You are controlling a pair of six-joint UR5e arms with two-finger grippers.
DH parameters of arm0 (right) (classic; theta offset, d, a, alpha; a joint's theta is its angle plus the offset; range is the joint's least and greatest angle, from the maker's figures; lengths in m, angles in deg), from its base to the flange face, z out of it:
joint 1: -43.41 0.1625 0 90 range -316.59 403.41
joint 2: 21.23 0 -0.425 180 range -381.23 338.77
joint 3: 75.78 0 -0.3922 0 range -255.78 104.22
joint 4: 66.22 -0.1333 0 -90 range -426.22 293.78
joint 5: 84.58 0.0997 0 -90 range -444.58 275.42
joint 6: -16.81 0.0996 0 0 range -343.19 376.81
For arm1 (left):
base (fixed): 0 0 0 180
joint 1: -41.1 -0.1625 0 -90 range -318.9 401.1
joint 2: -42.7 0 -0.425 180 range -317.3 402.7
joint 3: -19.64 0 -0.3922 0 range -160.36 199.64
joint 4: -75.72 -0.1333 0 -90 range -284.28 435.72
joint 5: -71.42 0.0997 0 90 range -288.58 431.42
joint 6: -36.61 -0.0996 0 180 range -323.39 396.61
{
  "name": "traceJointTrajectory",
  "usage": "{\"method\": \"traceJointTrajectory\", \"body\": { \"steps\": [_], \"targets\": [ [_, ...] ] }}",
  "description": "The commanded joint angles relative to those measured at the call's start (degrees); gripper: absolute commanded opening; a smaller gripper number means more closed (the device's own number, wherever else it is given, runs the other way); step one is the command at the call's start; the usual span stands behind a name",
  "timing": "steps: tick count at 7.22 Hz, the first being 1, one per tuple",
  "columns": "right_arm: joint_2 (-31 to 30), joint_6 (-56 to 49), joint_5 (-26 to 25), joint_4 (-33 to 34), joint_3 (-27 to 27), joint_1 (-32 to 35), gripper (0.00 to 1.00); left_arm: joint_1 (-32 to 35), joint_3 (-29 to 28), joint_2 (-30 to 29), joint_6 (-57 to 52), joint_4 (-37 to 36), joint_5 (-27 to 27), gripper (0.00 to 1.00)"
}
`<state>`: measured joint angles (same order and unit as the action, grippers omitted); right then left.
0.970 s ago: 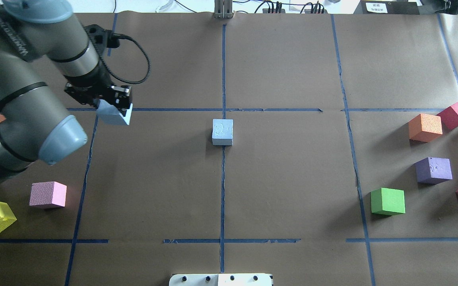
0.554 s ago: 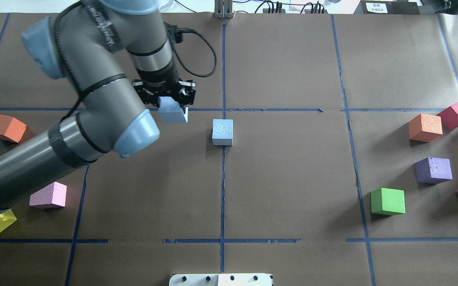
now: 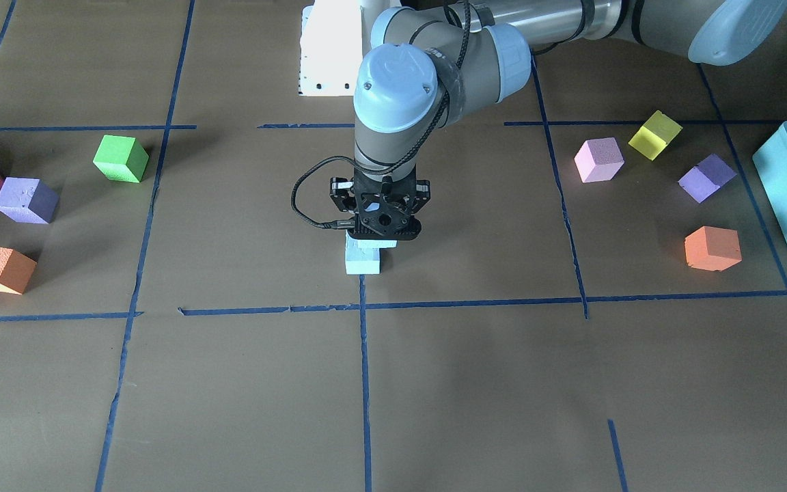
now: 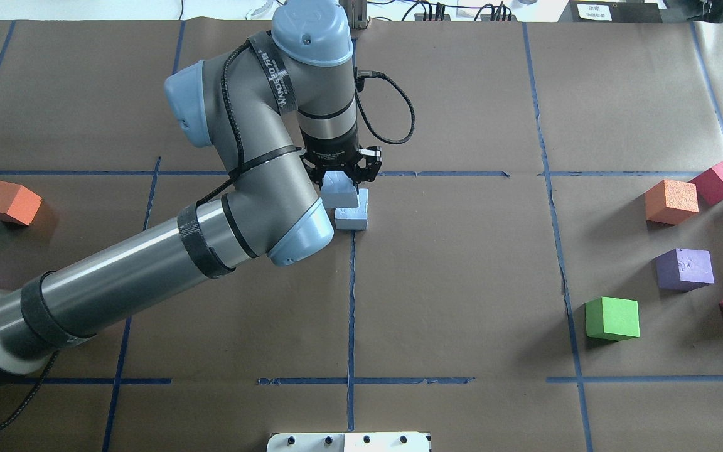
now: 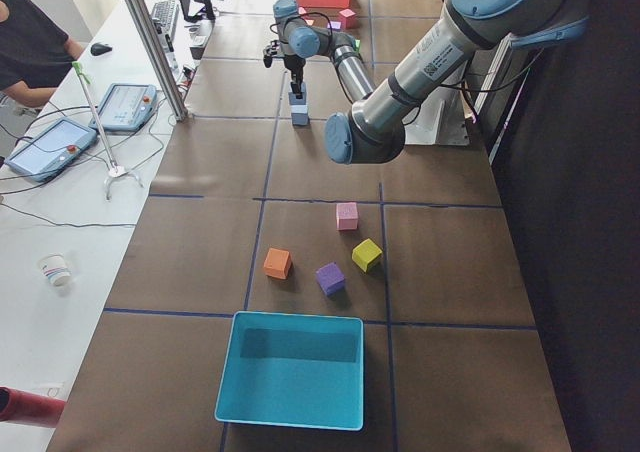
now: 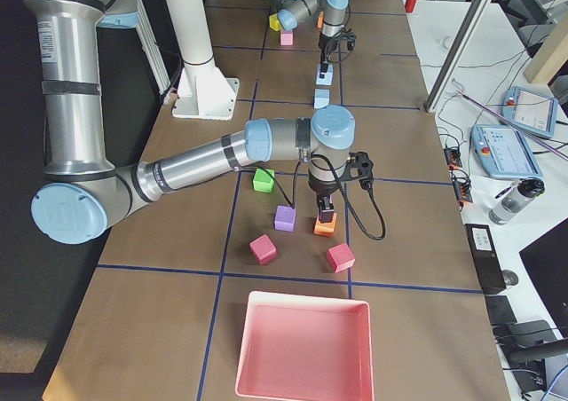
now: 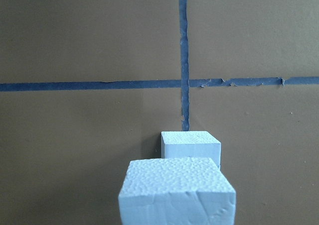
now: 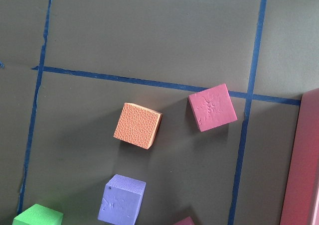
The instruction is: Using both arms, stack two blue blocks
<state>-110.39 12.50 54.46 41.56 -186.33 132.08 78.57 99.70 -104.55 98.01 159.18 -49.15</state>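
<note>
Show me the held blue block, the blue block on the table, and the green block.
Held blue block (image 4: 340, 197), overhead view, exposed face.
Table blue block (image 4: 353, 219), overhead view, uncovered near edge.
Green block (image 4: 612, 316), overhead view, top face.

blue block (image 7: 177, 192), lower centre: we see matt, pitted foam;
table cover (image 4: 462, 282): we see matt brown paper, faintly creased;
left arm (image 4: 148, 270): we see smooth satin metal, glossy plastic caps
</note>
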Motion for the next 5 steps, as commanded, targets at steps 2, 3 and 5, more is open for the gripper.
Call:
{"method": "traceJointTrajectory", "body": {
  "steps": [2,3,5],
  "targets": [
    [0.0,0.1,0.0,0.0,0.1,0.0,1.00,-0.9,-6.8,-2.0,2.2,6.5,1.3,0.04],
    [0.0,0.1,0.0,0.0,0.1,0.0,1.00,-0.9,-6.8,-2.1,2.5,6.4,1.3,0.05],
    [0.1,0.2,0.0,0.0,0.1,0.0,1.00,-0.9,-6.6,-1.6,2.5,6.2,1.3,0.05]
  ]
}}
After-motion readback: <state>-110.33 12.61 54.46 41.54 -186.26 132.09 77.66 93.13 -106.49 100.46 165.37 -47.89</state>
